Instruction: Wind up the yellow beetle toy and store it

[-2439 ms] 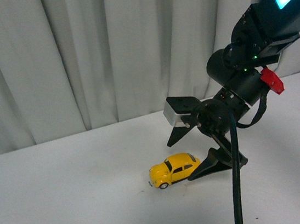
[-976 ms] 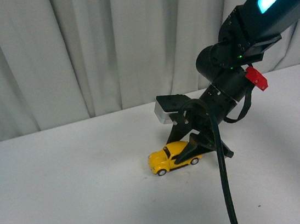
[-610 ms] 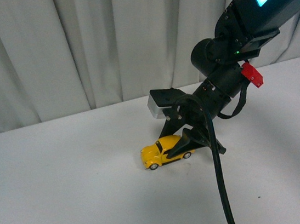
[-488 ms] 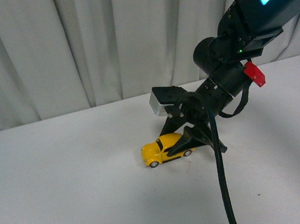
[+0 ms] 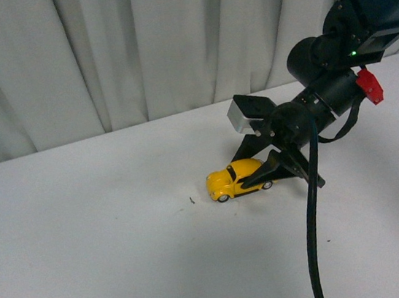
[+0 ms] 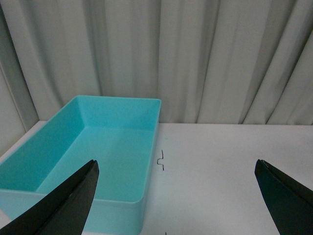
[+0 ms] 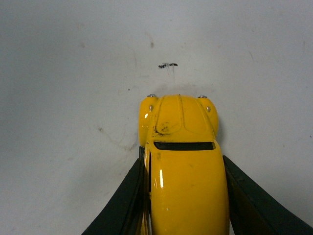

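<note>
The yellow beetle toy stands on its wheels on the white table, nose pointing left in the front view. My right gripper is shut on its rear half, one black finger on each side. In the right wrist view the toy fills the space between the fingers, its bonnet sticking out ahead of the right gripper. The left gripper is open and holds nothing; it hovers over the table and does not show in the front view.
A turquoise box, open on top, sits by the curtain in the left wrist view. A small dark mark lies on the table just ahead of the toy's nose. The right arm's black cable hangs down in front.
The right gripper, open around the toy at first, has shut on its sides. Since half a second ago it has drawn the toy to the right along the table.
</note>
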`<move>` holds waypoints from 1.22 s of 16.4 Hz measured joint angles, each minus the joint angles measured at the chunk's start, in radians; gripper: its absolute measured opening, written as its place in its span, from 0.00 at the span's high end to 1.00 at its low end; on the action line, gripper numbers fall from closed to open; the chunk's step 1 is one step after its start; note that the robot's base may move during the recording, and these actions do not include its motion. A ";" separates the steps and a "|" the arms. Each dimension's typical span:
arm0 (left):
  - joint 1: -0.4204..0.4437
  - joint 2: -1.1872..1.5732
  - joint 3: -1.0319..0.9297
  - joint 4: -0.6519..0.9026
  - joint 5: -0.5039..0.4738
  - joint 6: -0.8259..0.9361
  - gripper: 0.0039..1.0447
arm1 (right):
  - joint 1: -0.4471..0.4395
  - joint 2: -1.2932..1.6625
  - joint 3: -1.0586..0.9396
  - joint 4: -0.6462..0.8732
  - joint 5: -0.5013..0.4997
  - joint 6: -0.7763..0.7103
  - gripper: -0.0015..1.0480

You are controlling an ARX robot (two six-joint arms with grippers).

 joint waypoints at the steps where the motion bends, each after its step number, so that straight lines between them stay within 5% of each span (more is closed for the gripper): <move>1: 0.000 0.000 0.000 0.000 0.000 0.000 0.06 | -0.019 -0.010 -0.023 0.018 -0.004 -0.001 0.62; 16: 0.000 0.000 0.000 0.000 0.000 0.000 0.06 | -0.240 -0.102 -0.262 0.111 -0.052 -0.076 0.61; 20: 0.000 0.000 0.000 0.000 0.000 0.000 0.06 | -0.257 -0.092 -0.282 0.105 -0.019 -0.046 0.21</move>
